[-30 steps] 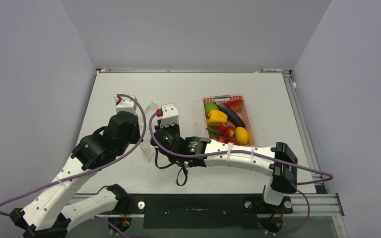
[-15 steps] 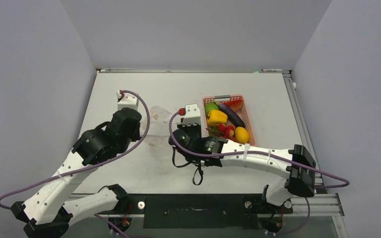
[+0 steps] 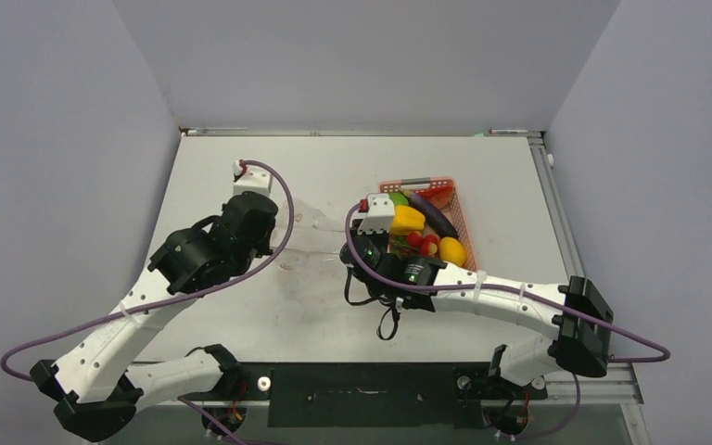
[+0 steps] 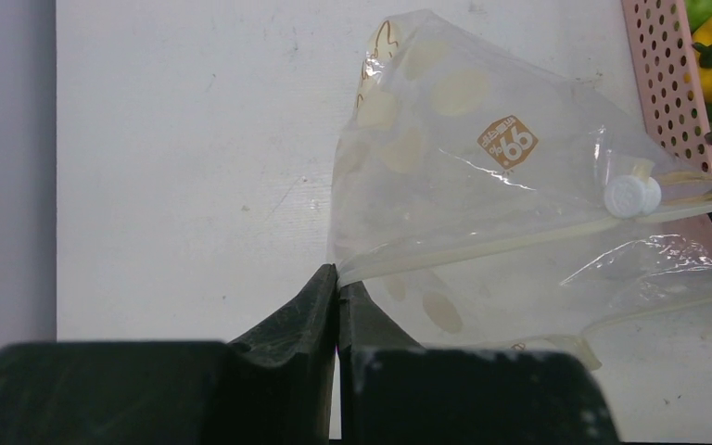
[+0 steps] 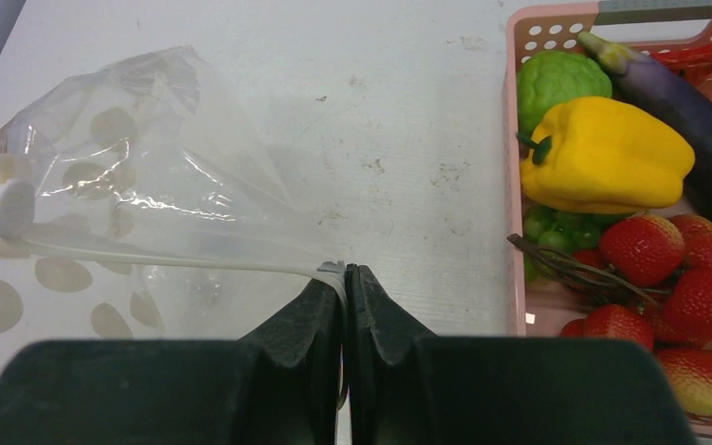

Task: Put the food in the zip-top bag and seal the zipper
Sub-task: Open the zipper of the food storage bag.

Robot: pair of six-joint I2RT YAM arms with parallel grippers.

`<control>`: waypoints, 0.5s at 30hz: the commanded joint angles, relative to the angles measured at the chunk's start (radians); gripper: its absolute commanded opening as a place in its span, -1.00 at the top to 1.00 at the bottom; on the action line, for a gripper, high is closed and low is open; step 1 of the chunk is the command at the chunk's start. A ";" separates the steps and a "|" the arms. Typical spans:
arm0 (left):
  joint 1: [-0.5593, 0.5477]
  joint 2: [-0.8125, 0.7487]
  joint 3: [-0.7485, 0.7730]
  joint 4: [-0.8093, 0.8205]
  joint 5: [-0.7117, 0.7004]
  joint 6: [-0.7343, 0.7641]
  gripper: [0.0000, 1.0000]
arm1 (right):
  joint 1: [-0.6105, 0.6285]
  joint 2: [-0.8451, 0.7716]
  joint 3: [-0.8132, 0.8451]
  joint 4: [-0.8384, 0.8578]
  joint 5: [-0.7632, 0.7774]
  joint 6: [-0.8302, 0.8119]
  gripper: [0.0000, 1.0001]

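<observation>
The clear dotted bag [image 4: 445, 158] sags onto the counter [image 4: 195, 139] just beside the basket [image 5: 556, 17], outside its long wall, with nothing in it yet. Its zipper strip [image 4: 482, 243] stretches between both claws. The left claw [image 4: 336, 287] is pressed together on the end far from the basket, and the right claw [image 5: 345, 278] pinches the end nearest the basket. A white slider [image 4: 635, 195] sits partway along. The yellow pepper [image 5: 603, 153] and strawberries [image 5: 644, 250] lie in the basket. The step looks like settling the bag close to the basket. Keep the strip taut without tugging it out of either pinch, stop short of nudging the basket, and lay the mouth toward the basket so one claw can let go for food
</observation>
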 commanded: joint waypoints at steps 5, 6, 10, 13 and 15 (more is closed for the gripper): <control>-0.014 0.029 0.060 -0.037 -0.128 0.065 1.00 | -0.075 0.017 -0.047 0.072 -0.121 0.017 0.89; -0.021 0.035 0.054 -0.028 -0.126 0.064 1.00 | -0.081 0.025 -0.045 0.081 -0.137 0.019 0.89; -0.054 0.064 0.017 0.012 -0.136 0.056 1.00 | -0.116 0.057 -0.053 0.125 -0.200 0.024 0.89; -0.067 0.081 -0.022 0.056 -0.141 0.058 1.00 | -0.165 0.075 -0.063 0.162 -0.284 0.010 0.89; -0.069 0.098 -0.039 0.077 -0.138 0.059 1.00 | -0.196 0.081 -0.069 0.174 -0.334 0.001 0.89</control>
